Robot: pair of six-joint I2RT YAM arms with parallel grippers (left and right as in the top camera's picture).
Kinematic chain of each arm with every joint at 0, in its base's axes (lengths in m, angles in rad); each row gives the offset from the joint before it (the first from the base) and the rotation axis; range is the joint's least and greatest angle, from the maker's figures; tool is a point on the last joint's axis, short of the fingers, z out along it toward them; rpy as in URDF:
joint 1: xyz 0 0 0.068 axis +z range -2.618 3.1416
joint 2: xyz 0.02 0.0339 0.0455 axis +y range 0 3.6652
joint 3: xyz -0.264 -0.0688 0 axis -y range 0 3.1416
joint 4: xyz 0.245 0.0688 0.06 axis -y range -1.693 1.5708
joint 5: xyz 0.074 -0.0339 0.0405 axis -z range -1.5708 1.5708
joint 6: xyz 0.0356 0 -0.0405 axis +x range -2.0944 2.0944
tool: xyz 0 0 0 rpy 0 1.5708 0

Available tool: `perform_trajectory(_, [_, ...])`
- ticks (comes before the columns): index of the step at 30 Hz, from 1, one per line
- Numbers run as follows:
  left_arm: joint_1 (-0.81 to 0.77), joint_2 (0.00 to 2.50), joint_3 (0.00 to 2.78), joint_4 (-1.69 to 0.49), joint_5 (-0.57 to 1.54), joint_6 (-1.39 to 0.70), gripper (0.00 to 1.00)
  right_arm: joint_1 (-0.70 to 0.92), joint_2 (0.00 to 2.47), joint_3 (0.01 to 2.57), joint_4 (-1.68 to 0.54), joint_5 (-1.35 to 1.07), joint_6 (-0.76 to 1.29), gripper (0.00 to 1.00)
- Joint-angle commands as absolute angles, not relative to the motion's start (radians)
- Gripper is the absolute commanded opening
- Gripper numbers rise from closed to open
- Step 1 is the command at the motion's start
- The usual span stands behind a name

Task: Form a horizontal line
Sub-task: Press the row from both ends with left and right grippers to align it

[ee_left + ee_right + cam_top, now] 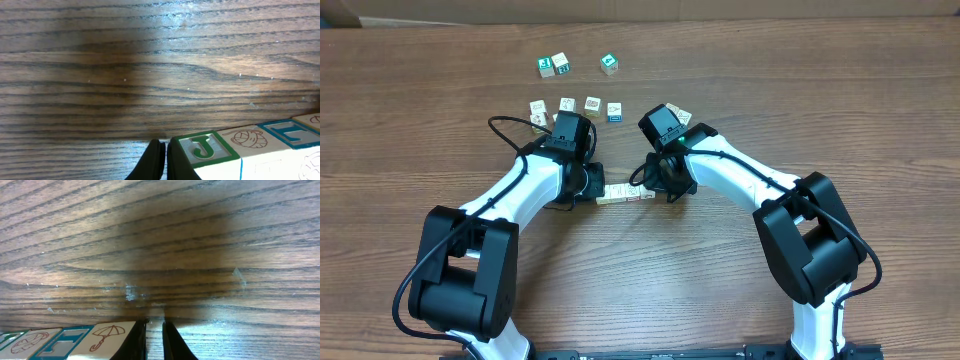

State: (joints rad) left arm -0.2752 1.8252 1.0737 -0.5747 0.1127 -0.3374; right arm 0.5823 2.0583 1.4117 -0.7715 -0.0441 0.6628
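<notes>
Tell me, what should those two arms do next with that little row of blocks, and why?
Probably back both off gently. The left gripper sits beside the J cube, the right gripper beside the umbrella cube, and the horizontal line between them already looks straight.

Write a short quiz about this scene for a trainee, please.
1. True or false: the left fingers are clamped around the J cube.
2. In the right wrist view, the cube beside the right fingers shows: A an umbrella, B a fish, C a star.
3. Fill in: the blue letter in the row is ___.
Key: 1 false, they are shut beside it; 2 A; 3 L.
</notes>
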Motion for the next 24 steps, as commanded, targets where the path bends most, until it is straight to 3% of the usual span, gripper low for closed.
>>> perform_trajectory(1, [-0.289,1.815,1.066,-0.567,0.146,-0.344,0.04,0.587,2.072,1.406,-0.774,-0.045,0.677,0.10])
perform_trajectory(24, [-0.289,1.815,1.066,-0.549,0.127,-0.344,0.04,0.575,2.072,1.406,-0.789,-0.046,0.678,0.11])
